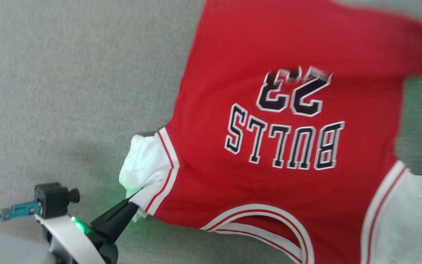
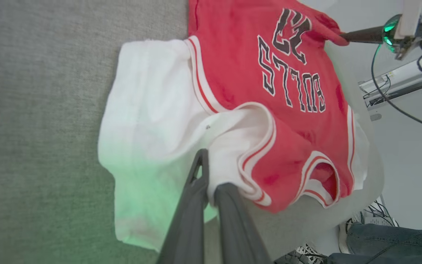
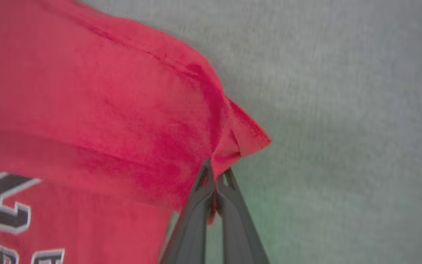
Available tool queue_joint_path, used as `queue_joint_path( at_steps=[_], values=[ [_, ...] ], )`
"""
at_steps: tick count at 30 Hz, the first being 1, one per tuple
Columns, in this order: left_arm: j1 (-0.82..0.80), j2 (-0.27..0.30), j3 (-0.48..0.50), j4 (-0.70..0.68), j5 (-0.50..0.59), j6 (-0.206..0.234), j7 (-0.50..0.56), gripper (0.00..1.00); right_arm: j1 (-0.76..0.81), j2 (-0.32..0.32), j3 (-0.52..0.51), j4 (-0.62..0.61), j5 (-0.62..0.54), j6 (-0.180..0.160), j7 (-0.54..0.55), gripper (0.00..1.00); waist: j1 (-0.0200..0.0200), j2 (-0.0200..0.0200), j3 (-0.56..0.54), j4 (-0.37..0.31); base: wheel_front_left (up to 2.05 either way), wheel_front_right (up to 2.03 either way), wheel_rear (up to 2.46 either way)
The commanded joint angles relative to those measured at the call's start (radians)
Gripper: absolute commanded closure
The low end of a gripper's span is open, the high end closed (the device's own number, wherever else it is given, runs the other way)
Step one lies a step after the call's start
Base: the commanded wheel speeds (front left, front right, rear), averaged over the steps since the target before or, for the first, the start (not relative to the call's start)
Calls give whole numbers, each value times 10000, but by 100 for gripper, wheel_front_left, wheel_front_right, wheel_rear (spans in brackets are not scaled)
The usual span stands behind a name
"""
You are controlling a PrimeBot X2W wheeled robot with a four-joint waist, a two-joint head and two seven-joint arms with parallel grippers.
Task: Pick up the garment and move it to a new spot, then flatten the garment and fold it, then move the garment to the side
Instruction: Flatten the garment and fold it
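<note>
The red garment [image 1: 288, 146] is stretched across the grey desk [image 1: 68, 91], face up and reading upside down to you: the collar [image 1: 266, 223] sits on your side of the chest letters [image 1: 284, 145] and the hem lies on the far side of them. Your left gripper [image 1: 136, 196] is on the near left of those letters. Its two dark fingers are pressed together and pinching the edge of the white sleeve [image 1: 141, 165], just where the striped trim begins. Your right gripper [image 3: 216, 172] is out past the letters on the far right, its fingers likewise pressed tight on the hem corner [image 3: 244, 139], which bunches into a small peak above the tips. The relation that matters is the line between these two grips. It crosses the letters on a diagonal, from the near sleeve to the far hem corner, and so does not follow the shirt's collar-to-hem axis. Any pull along it would likely skew the cloth rather than square it. The sleeve on the other side of the letters is held by neither arm and lies nearer your right one. How much of the cloth actually rests on the desk cannot be told, since the head view is blurred. Judged from this, the carry or first spreading is under way and the folding is not yet begun.
</note>
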Motion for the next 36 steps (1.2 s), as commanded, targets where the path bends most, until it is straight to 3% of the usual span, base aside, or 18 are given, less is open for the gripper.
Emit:
queue_joint_path(
  at_steps=[1,3,6,11,13,20,21,22,23,30,33,36],
  values=[
    [224,41,89,107,-29,21,-20,100,731,-233,84,-589,519,-7,409,100,0,0,-662,-468,0,0,0],
    [444,58,226,180,-110,21,-19,100,1954,-620,131,-1726,1414,-7,1189,100,0,0,-902,-659,0,0,0],
    [788,77,437,348,-190,21,-20,100,3901,-687,-82,-3444,2507,-7,2285,100,0,0,-1176,-947,0,0,0],
    [1061,9,780,586,-189,21,-20,100,6957,-355,-294,-5861,3124,-9,3205,100,0,0,-1392,-1239,0,0,0],
    [1173,-68,931,648,-119,21,-20,100,8523,91,-178,-6812,3250,-9,3313,100,0,0,-1439,-1304,0,0,0],
    [1257,-116,1115,647,-70,21,-20,100,10513,920,634,-7479,3103,-9,2891,100,0,0,-1448,-1446,0,0,0],
    [1260,-110,1102,655,-52,21,-20,100,10496,982,694,-7487,3035,-9,2662,91,0,0,-1439,-1467,0,0,0],
    [1256,-110,1101,657,-34,21,-20,100,10391,1036,677,-7492,2959,-7,2404,49,0,0,-1430,-1486,0,0,0],
    [1248,-114,1102,658,-22,21,-20,100,10316,1071,653,-7459,2908,-9,2223,0,0,0,-1422,-1503,0,0,0],
    [1166,-278,1321,555,-12,21,-20,100,9393,1170,-460,-8535,3609,-7,1974,0,0,0,-1338,-1331,0,0,0],
    [1067,-456,1334,527,41,21,-20,100,8058,979,-986,-8931,3505,-7,1884,0,0,0,-1174,-1136,0,0,0],
    [943,-620,1314,522,70,21,-20,100,6214,729,-899,-8480,2891,-7,1346,0,0,0,-905,-903,0,0,0]
  ],
)
